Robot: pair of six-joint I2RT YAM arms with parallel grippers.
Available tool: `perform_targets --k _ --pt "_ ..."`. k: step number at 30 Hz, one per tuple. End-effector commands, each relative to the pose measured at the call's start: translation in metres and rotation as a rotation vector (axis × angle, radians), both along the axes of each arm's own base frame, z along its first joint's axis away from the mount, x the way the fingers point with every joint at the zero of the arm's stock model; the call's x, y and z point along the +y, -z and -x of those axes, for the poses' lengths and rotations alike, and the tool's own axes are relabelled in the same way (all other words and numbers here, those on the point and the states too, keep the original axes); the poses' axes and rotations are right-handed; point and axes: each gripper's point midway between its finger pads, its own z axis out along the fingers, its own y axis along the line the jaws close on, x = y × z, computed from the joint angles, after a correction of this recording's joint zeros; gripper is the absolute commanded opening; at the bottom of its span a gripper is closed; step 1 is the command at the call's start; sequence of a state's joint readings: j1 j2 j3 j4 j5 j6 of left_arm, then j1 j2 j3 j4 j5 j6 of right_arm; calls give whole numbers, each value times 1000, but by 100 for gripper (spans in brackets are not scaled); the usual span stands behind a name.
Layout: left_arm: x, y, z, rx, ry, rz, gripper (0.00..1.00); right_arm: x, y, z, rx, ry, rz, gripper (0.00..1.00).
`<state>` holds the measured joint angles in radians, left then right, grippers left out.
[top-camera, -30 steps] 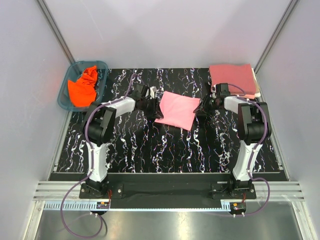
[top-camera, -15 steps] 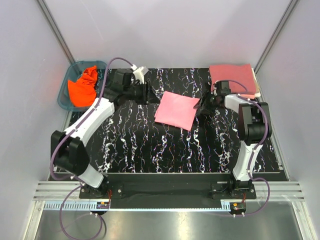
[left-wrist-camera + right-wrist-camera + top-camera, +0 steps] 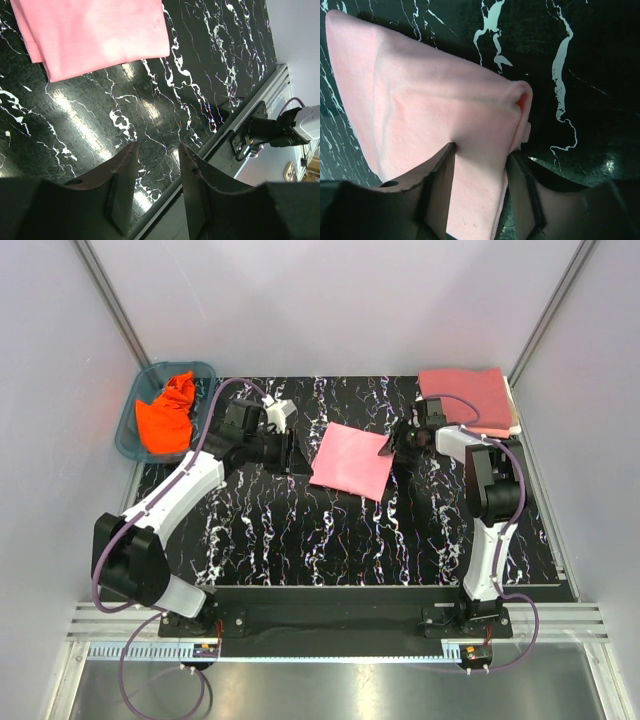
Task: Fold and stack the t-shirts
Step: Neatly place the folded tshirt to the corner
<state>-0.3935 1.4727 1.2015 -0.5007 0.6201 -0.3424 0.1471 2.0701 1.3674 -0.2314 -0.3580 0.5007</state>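
Table mat [image 3: 300, 530] is showing black with white, marble-like veining, and the light pink t-shirt [image 3: 352, 461] is reading as one plain, even pink. The rose-red t-shirt [image 3: 465, 395] is showing a darker, solid red-pink, with a thin pale edge of the cream t-shirt [image 3: 514, 412] showing at its side. The bright orange t-shirt [image 3: 165, 420] is glowing plain orange inside the translucent teal basket [image 3: 128, 440], while the arms [image 3: 185, 490] are showing white and black shells with purple cables [image 3: 122, 660].

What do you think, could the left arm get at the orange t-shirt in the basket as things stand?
Probably yes: the left end effector is open and empty, and the orange t-shirt lies uncovered in the open-topped teal basket beside that arm.
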Motion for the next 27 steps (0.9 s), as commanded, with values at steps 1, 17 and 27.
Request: perform_targets --k 1,17,27 --pt "0 -23 0 -81 28 33 43 -8 19 1 23 5 74 49" --pt "5 -10 -4 -73 0 -10 42 -4 -27 -25 -124 -73 92 0" --pt "5 -8 -2 -66 10 -10 42 -34 -110 -34 -290 -128 305 0"
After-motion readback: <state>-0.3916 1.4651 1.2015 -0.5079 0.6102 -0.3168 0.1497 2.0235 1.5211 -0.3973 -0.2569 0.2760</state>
